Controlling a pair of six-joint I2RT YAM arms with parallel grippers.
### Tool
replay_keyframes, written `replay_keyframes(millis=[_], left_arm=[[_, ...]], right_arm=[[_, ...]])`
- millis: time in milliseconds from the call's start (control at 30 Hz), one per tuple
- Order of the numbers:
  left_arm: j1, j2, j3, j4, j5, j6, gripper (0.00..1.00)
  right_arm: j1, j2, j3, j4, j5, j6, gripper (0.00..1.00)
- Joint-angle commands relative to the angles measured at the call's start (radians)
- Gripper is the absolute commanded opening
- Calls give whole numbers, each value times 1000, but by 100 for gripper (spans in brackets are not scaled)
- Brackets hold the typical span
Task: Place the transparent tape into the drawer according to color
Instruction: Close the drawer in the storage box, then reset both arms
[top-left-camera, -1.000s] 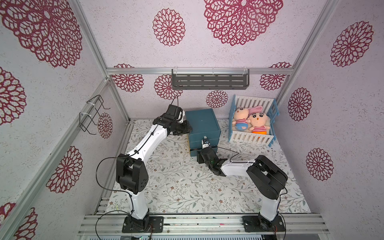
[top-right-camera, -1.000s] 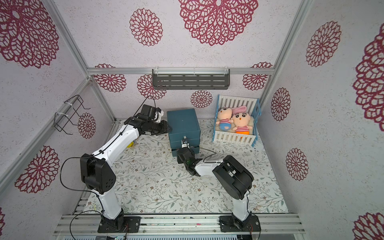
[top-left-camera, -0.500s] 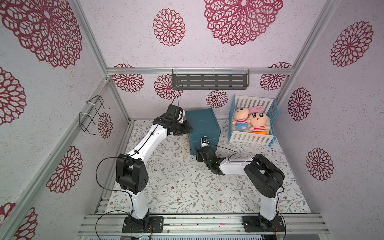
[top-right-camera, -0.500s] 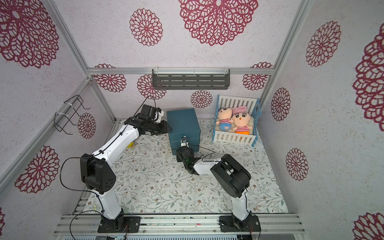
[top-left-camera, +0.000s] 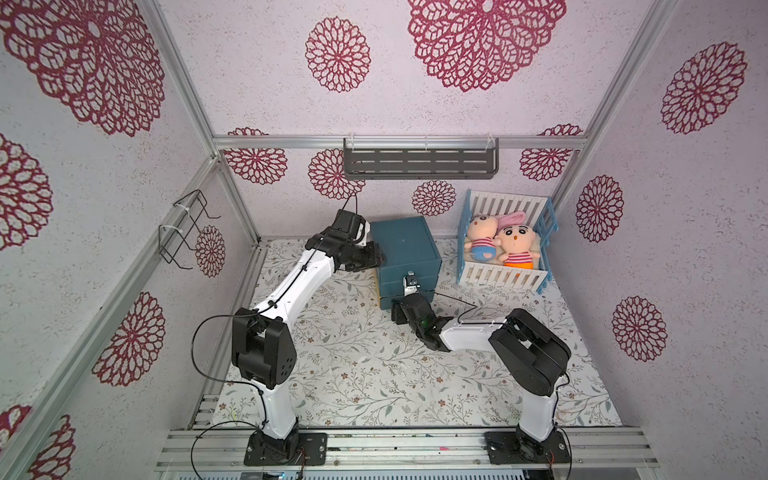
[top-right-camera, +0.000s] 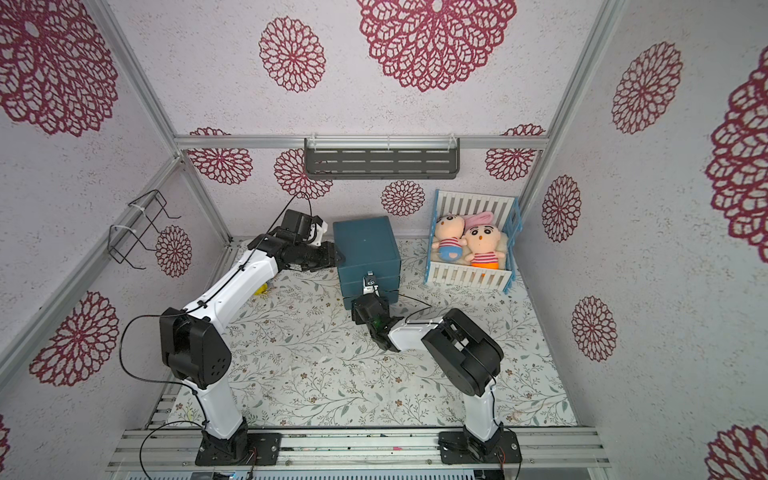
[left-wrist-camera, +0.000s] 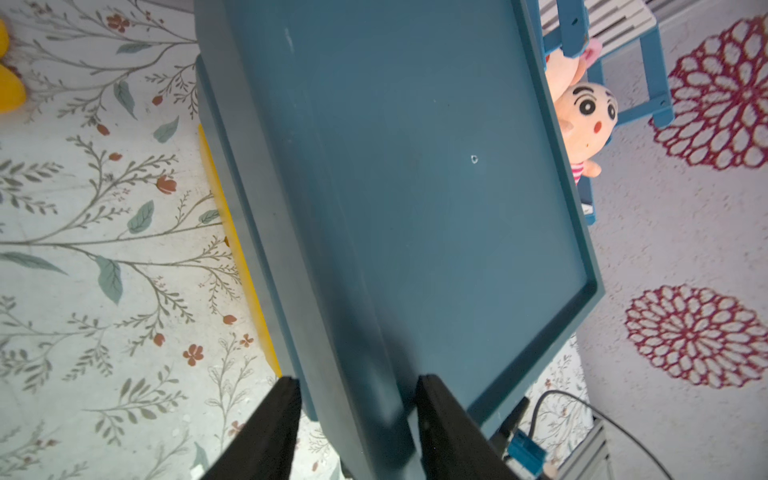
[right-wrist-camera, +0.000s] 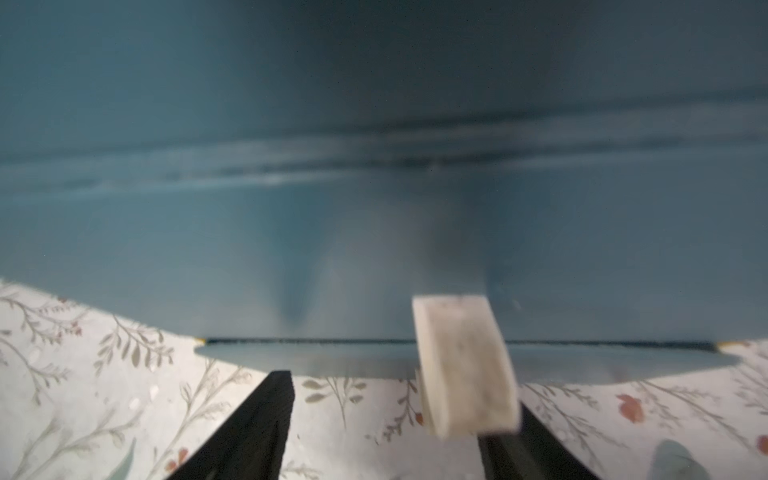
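left gripper (left-wrist-camera: 358, 379) sits astride the top side edge of the drawer cabinet (top-left-camera: 405, 249), jaws apart and not pinching. my guess: it is there to steady the cabinet.

right gripper (right-wrist-camera: 365, 336) is low over the table (top-left-camera: 353, 365), facing a drawer front (right-wrist-camera: 374, 257). jaws wide, the drawer's white handle tab between them but not gripped, placed as for nudging a drawer.

drawers look shut, so contents are hidden. no tape shows in any view; presumably inside, can't confirm. crib (top-left-camera: 498, 276) holds two dolls (top-left-camera: 515, 245).
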Motion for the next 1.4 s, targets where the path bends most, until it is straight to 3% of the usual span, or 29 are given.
replay_keyframes(millis=[0, 167, 300, 533, 767, 1033, 1167, 1367], left_arm=[[-7, -45, -11, -16, -13, 11, 67], [-7, -85, -21, -13, -43, 7, 85], [-7, -171, -83, 18, -118, 4, 99], [-4, -359, -273, 34, -328, 31, 97], [11, -513, -521, 104, -572, 69, 97], [36, -680, -811, 381, -741, 163, 97], [51, -719, -909, 506, -834, 243, 97], [138, -723, -1016, 687, -833, 297, 97]], right_arm=[[-5, -132, -46, 10, -4, 21, 85], [-5, -279, -119, -86, -56, 50, 99], [-12, -405, -163, -193, -106, 54, 99], [-58, -614, -221, -349, -161, 8, 99], [-129, -783, -299, -338, -88, -63, 99], [-287, -819, -342, -255, -20, -132, 99], [-377, -801, -398, -146, 19, -167, 99], [-457, -797, -575, 217, 90, -271, 98]])
